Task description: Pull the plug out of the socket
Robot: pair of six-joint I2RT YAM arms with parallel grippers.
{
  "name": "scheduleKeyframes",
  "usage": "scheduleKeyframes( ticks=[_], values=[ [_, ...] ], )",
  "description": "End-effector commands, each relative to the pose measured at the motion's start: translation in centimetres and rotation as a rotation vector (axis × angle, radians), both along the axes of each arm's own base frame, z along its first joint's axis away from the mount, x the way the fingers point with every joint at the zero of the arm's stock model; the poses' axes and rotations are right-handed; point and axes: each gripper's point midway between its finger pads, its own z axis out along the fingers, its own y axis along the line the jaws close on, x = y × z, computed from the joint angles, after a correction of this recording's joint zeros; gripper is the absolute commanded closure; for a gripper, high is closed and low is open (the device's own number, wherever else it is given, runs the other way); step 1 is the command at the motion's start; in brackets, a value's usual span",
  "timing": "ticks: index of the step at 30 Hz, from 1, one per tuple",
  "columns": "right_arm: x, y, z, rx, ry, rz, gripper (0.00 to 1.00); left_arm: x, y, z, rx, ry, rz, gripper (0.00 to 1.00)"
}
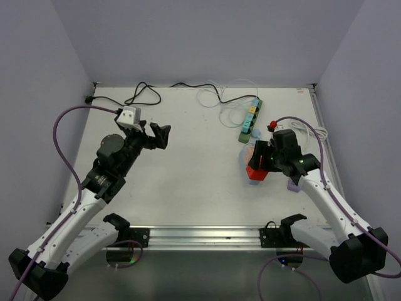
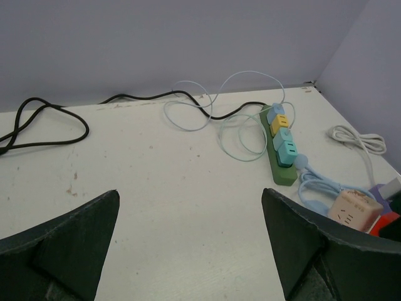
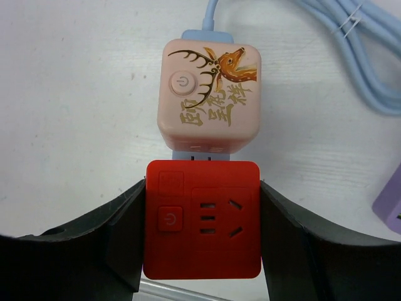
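A red cube socket [image 3: 202, 219] is lifted off a pale blue power strip, apart from a pink cube socket [image 3: 208, 94] with a deer print still on it; the strip shows in the gap between them. A blue cable [image 3: 210, 12] leaves the pale blue strip's far end. My right gripper [image 3: 202, 200] is shut on the red cube, one finger on each side. In the top view the right gripper [image 1: 258, 169] holds the red cube [image 1: 255, 174] at the table's right, with the pink cube [image 1: 249, 152] just beyond. My left gripper [image 1: 156, 135] is open and empty above the table's left middle.
A green power strip [image 1: 249, 120] with coloured adapters lies behind the cubes, and it shows in the left wrist view [image 2: 280, 147]. A purple block [image 3: 388, 200] sits right of the red cube. A white cable [image 1: 313, 132], a black cable [image 1: 144, 94] and pale blue loops [image 1: 219, 100] lie along the back.
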Motion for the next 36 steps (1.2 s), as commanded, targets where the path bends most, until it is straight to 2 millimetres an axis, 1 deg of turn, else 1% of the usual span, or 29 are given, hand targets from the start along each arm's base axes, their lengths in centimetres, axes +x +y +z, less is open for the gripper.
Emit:
scheduleKeyframes(
  ticks=[1, 2, 4, 5, 7, 8, 9, 10, 11, 12, 14, 15, 17, 18, 19, 20, 21, 23, 24, 25, 26, 28, 30, 31, 32, 33, 34, 35, 36],
  values=[
    [-1.6, 3.5, 2.4, 0.149, -0.036, 0.142, 0.80, 0.1, -0.3, 1.4, 0.002, -0.053, -0.018, 0.00],
    [-1.7, 4.0, 3.0, 0.168, -0.058, 0.176, 0.80, 0.1, -0.4, 1.4, 0.001, -0.053, -0.021, 0.00],
    [-2.2, 4.9, 2.8, 0.195, -0.059, 0.229, 0.80, 0.0, -0.5, 1.4, -0.001, -0.054, -0.030, 0.00],
    [-1.8, 5.6, 3.2, 0.214, -0.093, 0.264, 0.80, 0.0, -0.6, 1.4, -0.002, -0.054, -0.031, 0.00],
    [-2.7, 7.4, 2.6, 0.245, -0.088, 0.355, 0.79, 0.0, -0.8, 1.4, -0.006, -0.051, -0.040, 0.00],
    [-2.3, 8.0, 2.3, 0.228, -0.106, 0.379, 0.79, 0.0, -0.9, 1.3, -0.006, -0.047, -0.045, 0.00],
    [-2.4, 8.7, 2.1, 0.216, -0.113, 0.406, 0.79, 0.0, -1.0, 1.3, -0.007, -0.047, -0.051, 0.00],
    [-3.1, 10.1, 1.8, 0.198, -0.119, 0.474, 0.79, -0.1, -1.2, 1.2, -0.010, -0.044, -0.062, 0.00],
    [-3.0, 11.1, 2.0, 0.190, -0.144, 0.506, 0.78, -0.1, -1.5, 1.1, -0.009, -0.043, -0.076, 0.00],
    [-3.9, 12.8, 1.6, 0.170, -0.147, 0.573, 0.78, -0.2, -1.7, 1.2, -0.011, -0.044, -0.089, 0.00],
    [-4.5, 15.3, 2.2, 0.127, -0.234, 0.692, 0.74, -0.2, -1.8, 1.2, -0.011, -0.046, -0.097, 0.00],
    [-5.5, 17.0, 1.7, 0.070, -0.263, 0.754, 0.74, -0.2, -1.9, 1.2, -0.010, -0.044, -0.097, 0.00],
    [-5.2, 18.3, 1.7, -0.023, -0.346, 0.793, 0.75, -0.1, -1.8, 1.0, -0.007, -0.039, -0.091, 0.00],
    [-5.0, 18.5, 0.9, -0.108, -0.372, 0.777, 0.76, -0.1, -1.7, 1.0, -0.007, -0.039, -0.088, 0.00],
    [-4.3, 18.6, 1.0, -0.143, -0.412, 0.759, 0.79, 0.0, -1.7, 0.9, -0.004, -0.037, -0.084, 0.00],
    [-3.8, 18.5, 0.7, -0.161, -0.425, 0.735, 0.80, 0.0, -1.7, 0.9, -0.004, -0.035, -0.082, 0.00],
    [-3.6, 18.0, -0.3, -0.183, -0.423, 0.718, 0.80, 0.0, -1.7, 0.8, -0.002, -0.032, -0.082, 0.00],
    [-2.8, 17.3, -0.7, -0.196, -0.464, 0.653, 0.80, 0.1, -1.8, 0.7, -0.006, -0.029, -0.083, 0.00],
    [-2.5, 17.1, -0.6, -0.194, -0.479, 0.628, 0.80, 0.0, -2.0, 0.7, -0.009, -0.028, -0.100, 0.00],
    [-2.1, 17.2, 0.2, -0.160, -0.518, 0.591, 0.78, 0.0, -2.3, 0.4, -0.014, -0.014, -0.111, 0.00],
    [-2.4, 17.0, -0.3, -0.153, -0.518, 0.595, 0.78, -0.1, -2.7, 0.4, -0.023, -0.010, -0.127, 0.00],
    [-2.4, 17.3, 0.2, -0.126, -0.544, 0.592, 0.76, -0.4, -4.0, -0.3, -0.038, 0.017, -0.198, 0.00],
    [-2.4, 17.3, 0.1, -0.128, -0.545, 0.598, 0.76, -1.0, -5.6, -0.6, -0.046, 0.034, -0.288, 0.00],
    [-2.4, 17.4, 0.2, -0.129, -0.549, 0.602, 0.75, -0.6, -6.4, -1.7, -0.032, 0.070, -0.318, 0.00],
    [-2.4, 17.7, 0.6, -0.119, -0.553, 0.611, 0.75, -1.2, -7.4, -2.6, -0.018, 0.108, -0.379, 0.00],
    [-2.5, 17.9, 0.7, -0.113, -0.556, 0.620, 0.74, -1.3, -8.3, -2.4, -0.006, 0.122, -0.415, 0.00],
    [-2.5, 18.2, 1.2, -0.098, -0.565, 0.625, 0.74, -0.7, -9.0, -3.9, 0.027, 0.163, -0.432, 0.00],
    [-2.5, 18.4, 1.9, -0.082, -0.577, 0.625, 0.74, -1.1, -9.3, -5.5, 0.060, 0.227, -0.449, 0.00],
    [-2.6, 18.8, 2.4, -0.063, -0.580, 0.634, 0.74, -1.1, -9.6, -5.9, 0.077, 0.242, -0.458, 0.00]
  ],
)
